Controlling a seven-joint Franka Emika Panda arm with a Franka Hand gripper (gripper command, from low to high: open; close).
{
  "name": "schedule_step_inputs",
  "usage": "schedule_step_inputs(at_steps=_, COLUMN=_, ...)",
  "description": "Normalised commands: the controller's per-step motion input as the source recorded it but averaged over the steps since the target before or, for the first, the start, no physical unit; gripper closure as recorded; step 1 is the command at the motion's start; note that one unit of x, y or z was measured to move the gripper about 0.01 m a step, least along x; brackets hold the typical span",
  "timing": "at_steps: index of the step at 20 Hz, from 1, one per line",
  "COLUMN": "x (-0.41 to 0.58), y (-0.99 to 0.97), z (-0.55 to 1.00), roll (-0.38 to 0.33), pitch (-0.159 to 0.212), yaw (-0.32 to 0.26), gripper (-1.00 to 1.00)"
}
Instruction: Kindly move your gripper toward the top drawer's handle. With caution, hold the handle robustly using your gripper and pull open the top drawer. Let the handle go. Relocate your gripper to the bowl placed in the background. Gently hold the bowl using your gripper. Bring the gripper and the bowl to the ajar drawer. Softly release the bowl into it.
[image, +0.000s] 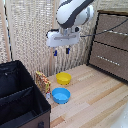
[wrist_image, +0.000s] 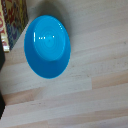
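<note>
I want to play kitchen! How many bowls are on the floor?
2. The yellow bowl sits farther back; the blue bowl is just in front of it, beside the black bin. None look hidden.

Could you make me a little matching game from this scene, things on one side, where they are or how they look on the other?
Things:
1. yellow bowl
2. blue bowl
3. pincer
4. dresser

Descriptions:
A. stands at the exterior view's right, drawers closed
B. hangs in the air above the bowls, holding nothing
C. on the wooden floor, nearer the wicker wall
D. on the floor, nearer the camera, beside the black bin

Pairs: 1-C, 2-D, 3-B, 4-A
</note>
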Motion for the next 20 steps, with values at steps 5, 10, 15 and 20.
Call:
schedule_step_inputs(at_steps=5, x=0.027, y=0.0, z=0.0, roll=-0.302, pitch=-0.026, yaw=0.188, gripper=-1.0)
schedule_step_inputs(at_steps=10, x=0.003, y=-0.05, z=0.08, roll=-0.259, pitch=-0.055, yaw=0.203, gripper=-1.0)
schedule_step_inputs(at_steps=15, x=0.0, y=-0.09, z=0.01, roll=-0.268, pitch=-0.07, yaw=0.207, gripper=-1.0)
schedule_step_inputs(at_steps=20, x=0.0, y=-0.09, z=0.0, roll=-0.283, pitch=-0.062, yaw=0.19, gripper=-1.0)
